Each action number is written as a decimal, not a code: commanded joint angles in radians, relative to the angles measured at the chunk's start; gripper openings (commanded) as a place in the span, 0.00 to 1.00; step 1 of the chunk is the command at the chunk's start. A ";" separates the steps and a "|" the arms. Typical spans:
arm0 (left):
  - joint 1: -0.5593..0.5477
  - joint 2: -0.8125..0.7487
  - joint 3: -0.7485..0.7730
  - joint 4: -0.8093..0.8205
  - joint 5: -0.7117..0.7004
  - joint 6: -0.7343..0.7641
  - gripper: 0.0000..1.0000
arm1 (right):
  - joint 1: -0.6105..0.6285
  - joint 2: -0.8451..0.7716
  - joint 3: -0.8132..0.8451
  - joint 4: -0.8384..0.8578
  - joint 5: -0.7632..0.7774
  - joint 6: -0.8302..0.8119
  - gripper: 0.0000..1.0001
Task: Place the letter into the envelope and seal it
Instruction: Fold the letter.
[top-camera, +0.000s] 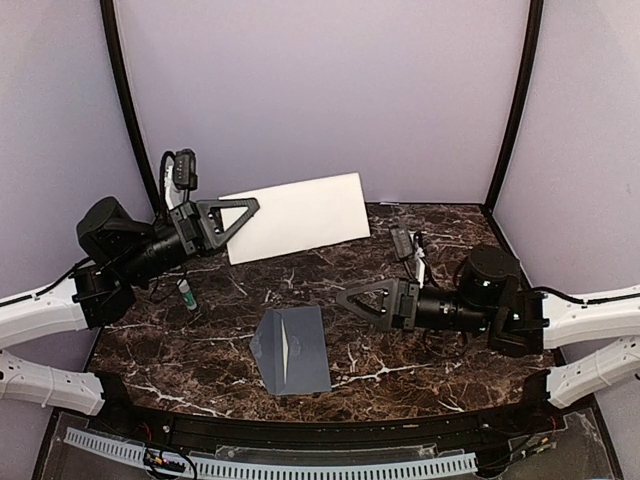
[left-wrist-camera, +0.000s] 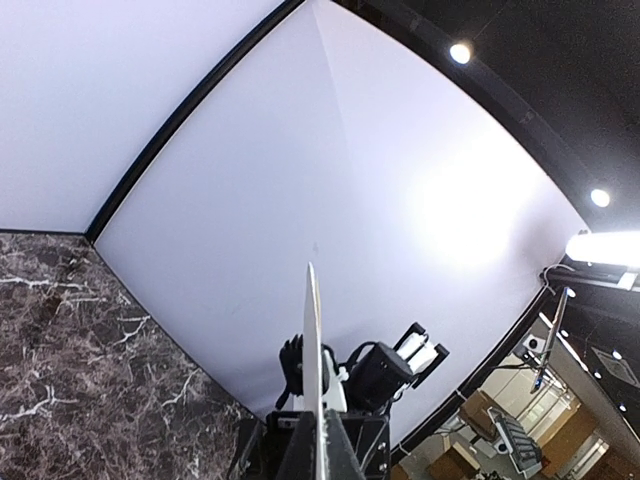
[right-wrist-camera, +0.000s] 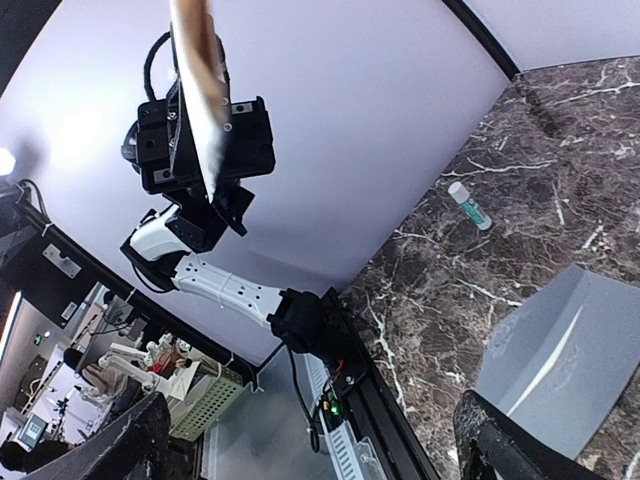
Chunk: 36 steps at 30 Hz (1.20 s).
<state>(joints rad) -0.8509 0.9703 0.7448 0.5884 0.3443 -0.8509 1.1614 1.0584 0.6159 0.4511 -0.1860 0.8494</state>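
Observation:
The letter (top-camera: 297, 216) is a pale sheet held up in the air above the back of the table, with my left gripper (top-camera: 252, 207) shut on its left edge. In the left wrist view the letter (left-wrist-camera: 313, 340) stands edge-on between the closed fingers of the left gripper (left-wrist-camera: 322, 430). The grey-blue envelope (top-camera: 293, 347) lies flat on the marble table (top-camera: 420, 360), its flap side to the left. My right gripper (top-camera: 342, 296) hovers open and holds nothing, just right of the envelope. From the right wrist view, I see the envelope (right-wrist-camera: 560, 350), the letter (right-wrist-camera: 195, 70) and the wide-apart right gripper (right-wrist-camera: 320, 460).
A small glue stick (top-camera: 186, 292) lies on the table by the left arm, also in the right wrist view as the glue stick (right-wrist-camera: 470, 205). A black device with cables (top-camera: 405, 242) sits on my right gripper. Lilac walls enclose the table on three sides.

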 joint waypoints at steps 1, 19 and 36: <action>-0.014 -0.006 -0.022 0.170 -0.068 -0.059 0.00 | 0.028 0.095 0.074 0.259 0.040 0.026 0.93; -0.058 -0.012 -0.062 0.245 -0.122 -0.094 0.00 | 0.027 0.230 0.177 0.494 0.088 0.000 0.45; -0.063 -0.009 -0.076 0.274 -0.116 -0.124 0.00 | -0.034 0.180 0.160 0.464 0.143 -0.004 0.14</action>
<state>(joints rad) -0.9081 0.9710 0.6811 0.8150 0.2253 -0.9661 1.1397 1.2621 0.7883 0.8856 -0.0540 0.8509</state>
